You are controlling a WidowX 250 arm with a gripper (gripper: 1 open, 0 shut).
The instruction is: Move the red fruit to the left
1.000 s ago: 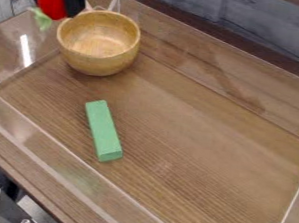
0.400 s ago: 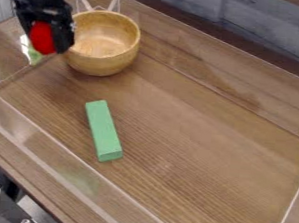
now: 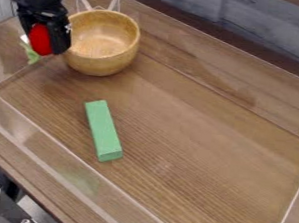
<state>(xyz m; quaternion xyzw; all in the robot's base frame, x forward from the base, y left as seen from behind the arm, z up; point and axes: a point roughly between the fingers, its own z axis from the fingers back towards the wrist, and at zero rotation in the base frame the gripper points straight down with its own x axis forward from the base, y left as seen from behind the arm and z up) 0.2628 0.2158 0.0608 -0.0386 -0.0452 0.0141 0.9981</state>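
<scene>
— How does the red fruit (image 3: 41, 40) look, and where is it?

— It is small, glossy and red, with a bit of green showing at its lower end. It sits far out toward ten o'clock on the table, just to the nine o'clock side of the wooden bowl (image 3: 99, 42), and it is much smaller than that bowl. It is held between the fingers of the gripper (image 3: 44, 38), which is clamped on it.

— And the surface around it?

— A brown wood-grain table (image 3: 204, 129) fenced by low clear plastic walls (image 3: 293, 204). A green rectangular block (image 3: 103, 130) lies flat near the middle, a little toward seven o'clock, well apart from the bowl. Behind the table, at twelve o'clock, there is a grey tiled wall.

— What about the arm?

— It comes down from the top edge at eleven o'clock, dark and nearly upright, with the black fingers pointing down on either side of the fruit. Whether the fruit touches the table cannot be told.
</scene>
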